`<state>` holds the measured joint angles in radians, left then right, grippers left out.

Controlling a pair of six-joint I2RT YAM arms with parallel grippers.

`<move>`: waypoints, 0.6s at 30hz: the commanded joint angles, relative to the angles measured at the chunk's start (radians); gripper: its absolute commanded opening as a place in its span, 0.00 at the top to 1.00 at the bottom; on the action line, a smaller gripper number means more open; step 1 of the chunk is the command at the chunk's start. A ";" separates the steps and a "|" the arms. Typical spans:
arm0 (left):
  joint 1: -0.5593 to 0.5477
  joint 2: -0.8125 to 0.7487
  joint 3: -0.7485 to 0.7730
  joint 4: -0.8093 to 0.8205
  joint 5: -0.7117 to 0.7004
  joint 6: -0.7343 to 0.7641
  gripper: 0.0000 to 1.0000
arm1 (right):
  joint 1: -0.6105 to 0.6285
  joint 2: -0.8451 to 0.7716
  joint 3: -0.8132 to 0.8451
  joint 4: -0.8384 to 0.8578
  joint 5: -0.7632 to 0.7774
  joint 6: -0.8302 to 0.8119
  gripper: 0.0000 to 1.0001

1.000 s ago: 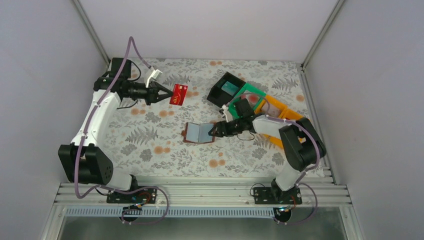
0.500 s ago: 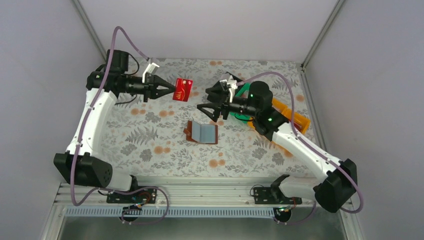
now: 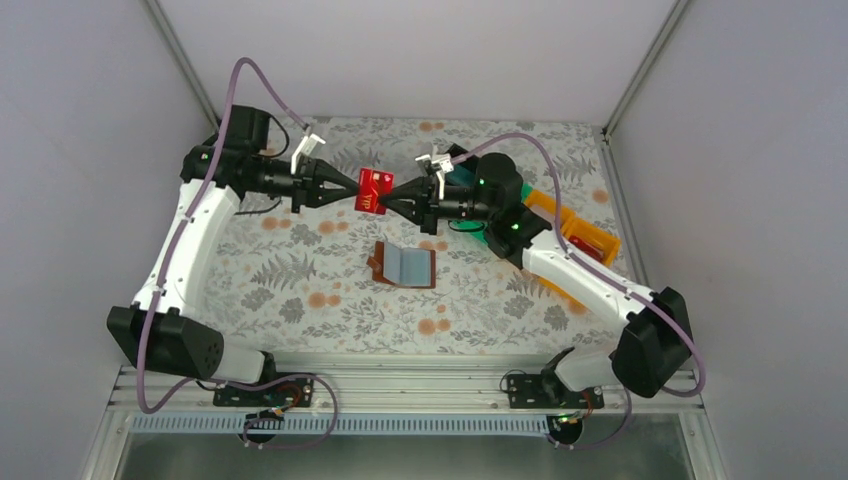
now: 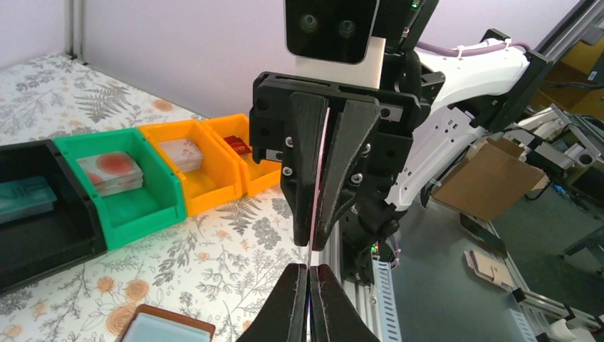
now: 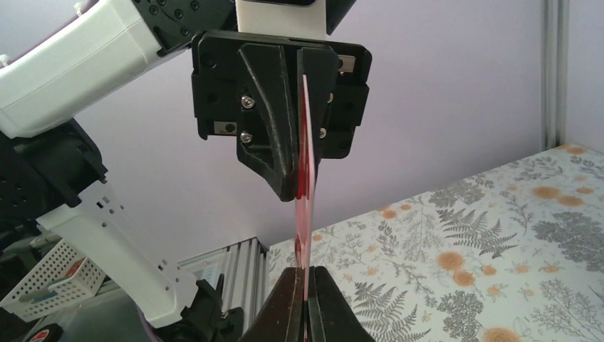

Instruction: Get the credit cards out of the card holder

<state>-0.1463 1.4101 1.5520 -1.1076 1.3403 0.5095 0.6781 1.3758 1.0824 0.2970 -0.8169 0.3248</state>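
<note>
Since half a second ago, closes in with the right gripper (image 3: pixel 392 197): from spread and apart to pinching one edge of the red credit card (image 3: pixel 374 190), opposite the left gripper (image 3: pixel 355 189) clamped on the other edge, in the air. Leaves the card holder (image 3: pixel 403 265) lying open, pale inside up, on the floral table (image 3: pixel 300 270) below and nearer, touched by neither. Hides part of the black bin (image 4: pixel 50 256), green bin (image 4: pixel 146 214) and orange bins (image 4: pixel 214 189) behind the right arm (image 3: pixel 580 280) from above; from the left wrist, shows them in a row.
</note>
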 commanded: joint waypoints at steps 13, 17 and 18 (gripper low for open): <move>-0.050 -0.009 0.059 -0.250 -0.374 0.435 0.05 | 0.061 0.100 0.280 -1.001 0.073 -0.537 0.96; -0.097 -0.004 0.030 -0.250 -0.359 0.448 0.05 | 0.069 0.131 0.332 -1.036 0.081 -0.562 0.96; -0.107 -0.002 0.019 -0.250 -0.366 0.451 0.06 | 0.072 0.131 0.340 -1.032 0.069 -0.566 0.96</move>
<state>-0.2203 1.4090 1.5875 -1.3449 1.0019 0.8906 0.7326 1.5089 1.3514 -0.6285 -0.7521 -0.1669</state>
